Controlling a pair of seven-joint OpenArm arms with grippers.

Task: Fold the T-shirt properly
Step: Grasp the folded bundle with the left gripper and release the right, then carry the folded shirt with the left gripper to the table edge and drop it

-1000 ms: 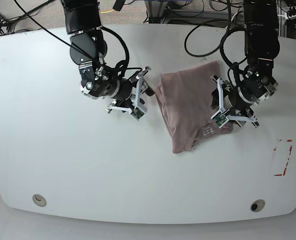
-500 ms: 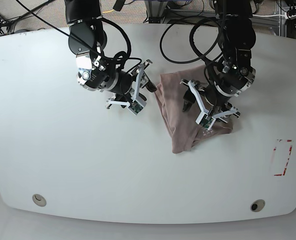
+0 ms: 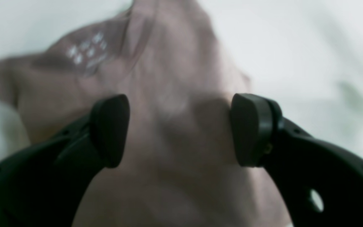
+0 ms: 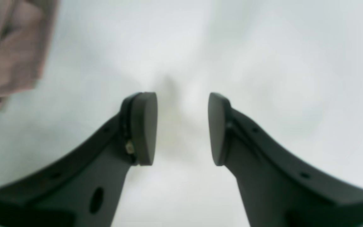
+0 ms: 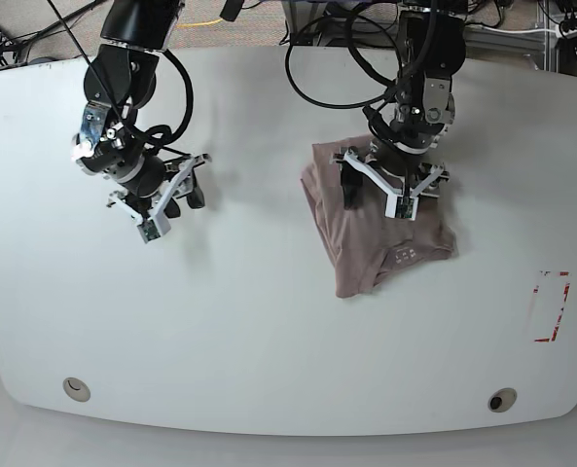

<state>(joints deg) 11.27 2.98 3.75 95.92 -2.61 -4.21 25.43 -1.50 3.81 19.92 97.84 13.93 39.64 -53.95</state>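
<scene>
Shirt point(image 5: 376, 229) looks folded on bench point(image 5: 269, 331), tho blurry. Left gripper point(image 5: 393, 192) above it, right gripper point(image 5: 167, 204) beside; both jaws released. Next: inspect/tidy.

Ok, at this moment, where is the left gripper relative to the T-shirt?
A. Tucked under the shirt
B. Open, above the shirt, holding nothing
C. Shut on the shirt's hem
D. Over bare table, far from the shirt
B: the left wrist view shows the left gripper with its jaws spread wide and only the T-shirt cloth showing in the gap behind them; the base view puts it over the shirt.
</scene>
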